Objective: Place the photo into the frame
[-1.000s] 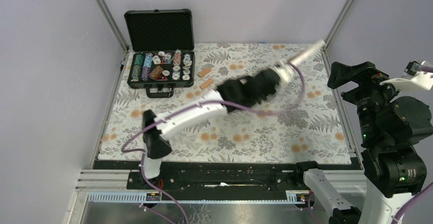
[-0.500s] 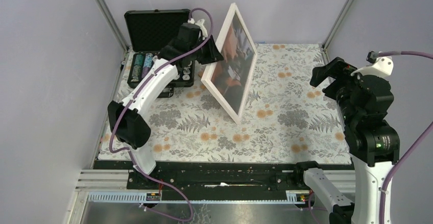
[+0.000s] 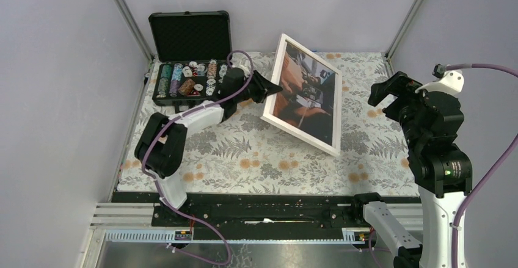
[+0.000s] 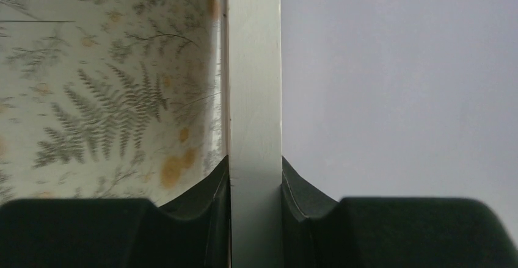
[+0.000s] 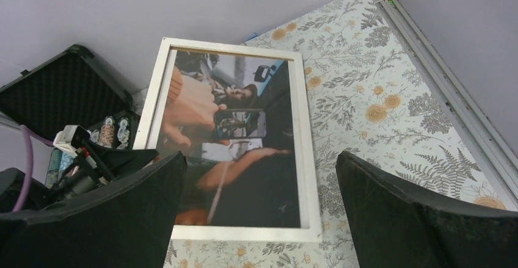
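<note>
Pale frame (image 3: 273, 77) is pinched edgewise by the left gripper (image 4: 255, 173) and tilted, seemingly so the seated photo (image 3: 308, 97) is displayed; the right gripper (image 5: 259, 158) is spread.

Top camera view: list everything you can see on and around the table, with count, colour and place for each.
frame: one, pale, held tilted over the table's centre
photo: one, dark with tan and orange, inside the frame
case: one, black, open, far left corner
poker chips: many, mixed colours, in rows in the case
tablecloth: one, pale with grey ferns and orange flowers, covering the table
left gripper: one, black, shut on the frame's edge
right gripper: one, black, open, raised at the right, holding nothing
</note>
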Controlling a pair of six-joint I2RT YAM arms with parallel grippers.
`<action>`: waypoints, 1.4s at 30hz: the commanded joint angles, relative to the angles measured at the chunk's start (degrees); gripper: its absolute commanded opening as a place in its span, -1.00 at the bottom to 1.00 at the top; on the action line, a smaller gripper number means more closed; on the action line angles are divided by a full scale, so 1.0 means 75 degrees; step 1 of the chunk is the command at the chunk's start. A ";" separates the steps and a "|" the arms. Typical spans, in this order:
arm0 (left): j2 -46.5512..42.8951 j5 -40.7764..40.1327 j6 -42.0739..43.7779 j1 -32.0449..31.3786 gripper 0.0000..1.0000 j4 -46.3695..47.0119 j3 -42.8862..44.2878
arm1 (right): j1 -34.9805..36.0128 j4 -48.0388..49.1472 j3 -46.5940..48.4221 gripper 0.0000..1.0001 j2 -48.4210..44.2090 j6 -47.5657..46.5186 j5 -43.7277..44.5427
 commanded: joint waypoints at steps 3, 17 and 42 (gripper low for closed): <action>0.0743 -0.1680 -0.1171 -0.1397 -1.00 0.4782 0.0207 | 0.0041 0.0290 -0.0214 0.99 -0.0134 0.0137 -0.0235; 0.4765 -0.4291 -0.1739 -0.2643 -1.00 0.6561 0.2848 | 0.0041 0.0061 -0.0499 0.99 -0.0512 -0.0061 -0.0227; 0.2516 -0.4193 0.0861 -0.2489 0.97 -0.1058 0.3028 | 0.0041 -0.0091 -0.0750 0.99 -0.0726 -0.0120 -0.0686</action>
